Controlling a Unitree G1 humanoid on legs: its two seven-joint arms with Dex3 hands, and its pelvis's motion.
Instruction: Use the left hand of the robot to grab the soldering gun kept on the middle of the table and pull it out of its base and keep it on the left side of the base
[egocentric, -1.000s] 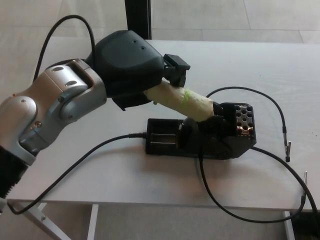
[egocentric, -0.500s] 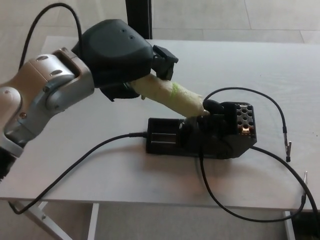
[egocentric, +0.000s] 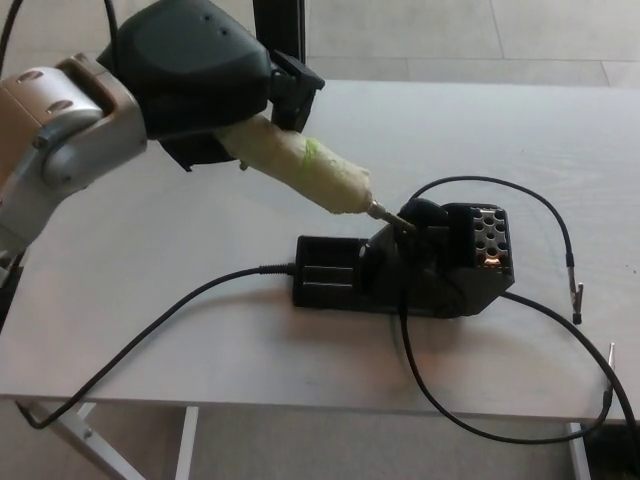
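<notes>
My left hand (egocentric: 205, 85) is shut on the soldering gun (egocentric: 300, 172), whose handle is wrapped in pale green tape. The gun slants down to the right, and its thin metal tip (egocentric: 385, 214) still reaches into the holder opening of the black base (egocentric: 400, 270). The base sits in the middle of the white table (egocentric: 180, 250). My hand is up and to the left of the base, above the table. My right hand does not show.
A black cable (egocentric: 170, 315) runs from the base's left end toward the table's front left corner. Another cable (egocentric: 520, 200) loops right of the base, with clips (egocentric: 577, 295) near the right edge. A dark post (egocentric: 275, 40) stands behind the table.
My left hand has drawn up and to the left with the gun. The taped handle has slid out of the base, so only the metal tip stays at the holder.
</notes>
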